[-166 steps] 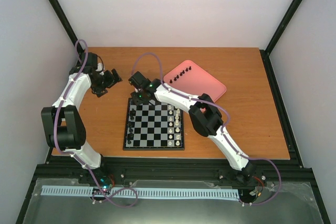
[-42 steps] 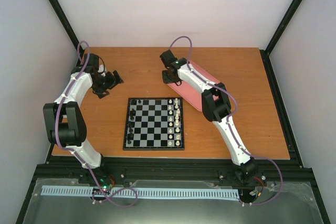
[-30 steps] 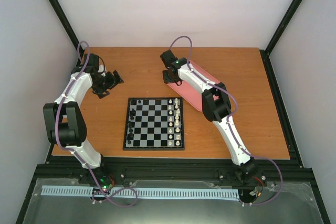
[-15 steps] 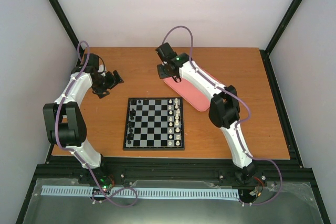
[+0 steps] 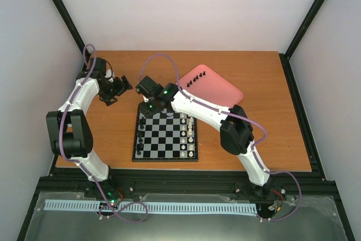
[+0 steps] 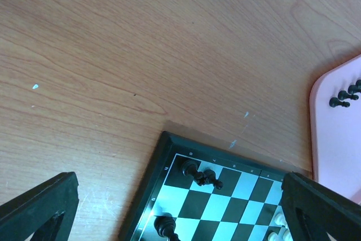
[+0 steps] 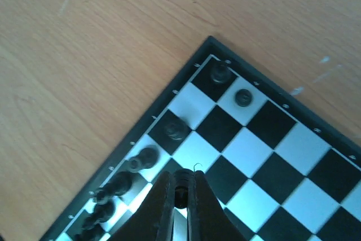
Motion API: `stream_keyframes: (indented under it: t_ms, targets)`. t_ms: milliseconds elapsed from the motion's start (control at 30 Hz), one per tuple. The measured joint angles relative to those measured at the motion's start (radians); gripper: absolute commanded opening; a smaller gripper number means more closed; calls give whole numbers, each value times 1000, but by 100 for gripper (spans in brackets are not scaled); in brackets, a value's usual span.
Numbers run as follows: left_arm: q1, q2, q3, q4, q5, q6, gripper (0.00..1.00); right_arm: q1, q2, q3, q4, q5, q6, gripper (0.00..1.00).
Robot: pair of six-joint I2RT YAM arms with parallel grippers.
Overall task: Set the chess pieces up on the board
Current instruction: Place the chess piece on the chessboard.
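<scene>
Over board [image 7: 254, 142] corner squares, right fingers [image 7: 168, 191] pinch black chess piece [image 7: 181, 195] between tips; left fingers [image 6: 39, 207] wide, empty.

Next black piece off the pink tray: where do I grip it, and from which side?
I'd take the end piece of the row, nearest the board, by its top, straight down from above. The pieces are tiny and sit close in a line on the tray, so close the jaws across that line.

A pink rounded rectangular tray [image 5: 221, 91] is set on a brown wooden table [image 5: 271, 134]; small cream chess pieces [image 5: 192, 134] are lined up nearby.
</scene>
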Motion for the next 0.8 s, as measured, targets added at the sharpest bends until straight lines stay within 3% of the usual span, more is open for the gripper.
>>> stream_keyframes:
  t_ms: [800]
  targets:
    - [0,0,6,-2,-11,10,100,-6,157,72,21,-33,23,3]
